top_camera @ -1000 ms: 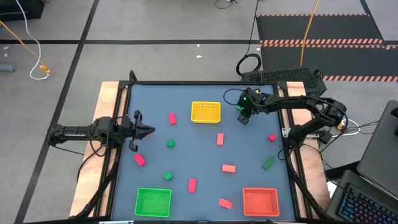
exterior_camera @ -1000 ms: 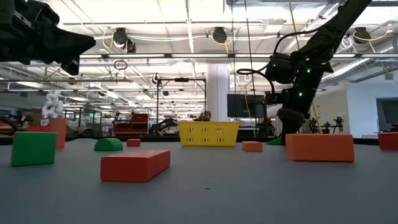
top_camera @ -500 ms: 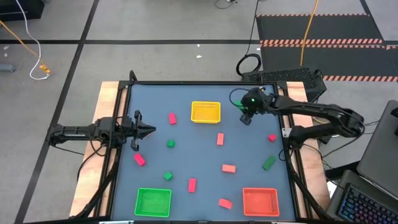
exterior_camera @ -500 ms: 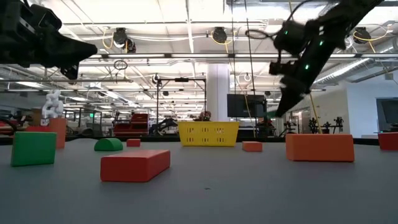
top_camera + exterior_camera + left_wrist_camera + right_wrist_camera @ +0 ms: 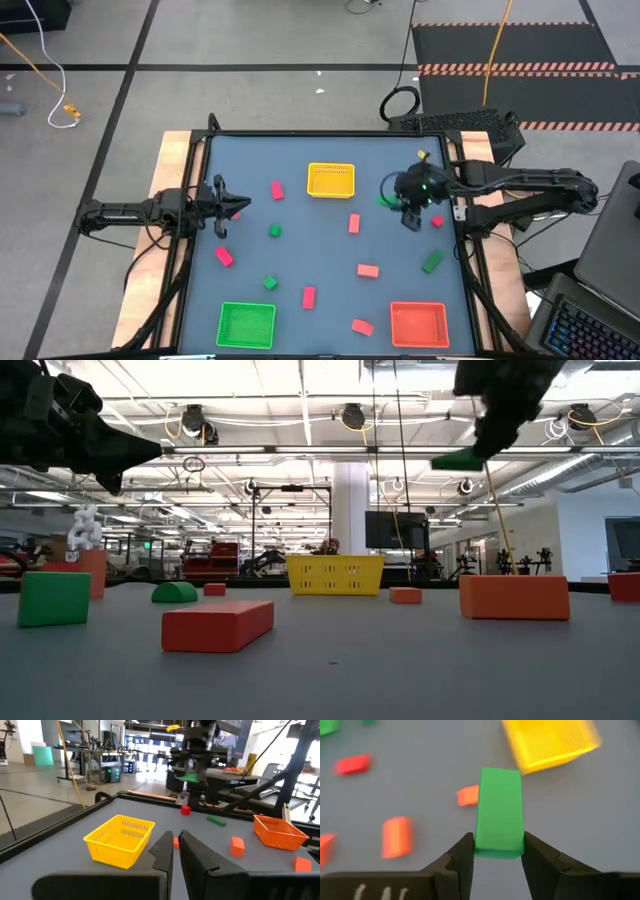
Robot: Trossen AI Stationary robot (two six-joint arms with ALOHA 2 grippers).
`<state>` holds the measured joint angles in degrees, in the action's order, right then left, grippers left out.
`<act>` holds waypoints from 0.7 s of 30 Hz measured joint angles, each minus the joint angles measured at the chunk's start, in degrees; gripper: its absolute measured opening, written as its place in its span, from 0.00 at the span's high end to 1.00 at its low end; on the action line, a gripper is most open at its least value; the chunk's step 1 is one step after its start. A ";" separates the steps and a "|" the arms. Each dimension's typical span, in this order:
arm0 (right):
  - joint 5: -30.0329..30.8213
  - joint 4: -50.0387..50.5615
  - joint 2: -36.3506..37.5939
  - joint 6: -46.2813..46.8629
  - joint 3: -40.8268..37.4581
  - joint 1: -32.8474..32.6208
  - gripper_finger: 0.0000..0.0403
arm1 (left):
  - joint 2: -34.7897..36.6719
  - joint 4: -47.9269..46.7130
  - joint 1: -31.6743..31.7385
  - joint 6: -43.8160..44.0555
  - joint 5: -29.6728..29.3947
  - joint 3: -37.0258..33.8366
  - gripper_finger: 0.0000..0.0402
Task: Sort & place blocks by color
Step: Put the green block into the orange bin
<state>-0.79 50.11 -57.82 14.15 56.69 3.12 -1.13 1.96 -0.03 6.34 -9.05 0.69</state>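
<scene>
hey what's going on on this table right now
A two-armed robot is sorting small colored blocks into baskets. The right gripper is holding a green block up in the air, off the table, near the yellow basket. The left gripper hangs shut and empty at the table's left side. Other blocks lie scattered on the table, and the green basket sits at the near edge.

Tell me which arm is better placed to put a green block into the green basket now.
The right: its end effector already grips a green block, lifted off the table. The left end effector is shut and empty, beside the table's left edge.
</scene>
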 joint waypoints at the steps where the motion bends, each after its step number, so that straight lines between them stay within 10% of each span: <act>1: -0.95 1.08 -0.03 1.65 0.27 -2.20 0.69 | 0.00 0.00 0.00 -0.25 -0.05 0.00 0.92; 21: -3.27 -8.75 -9.98 44.60 0.34 -46.34 0.69 | 0.01 1.03 0.00 4.69 -8.69 0.00 0.92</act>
<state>-4.05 41.36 -67.80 58.75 57.04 -43.22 -1.12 2.98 -0.03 11.03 -17.74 0.69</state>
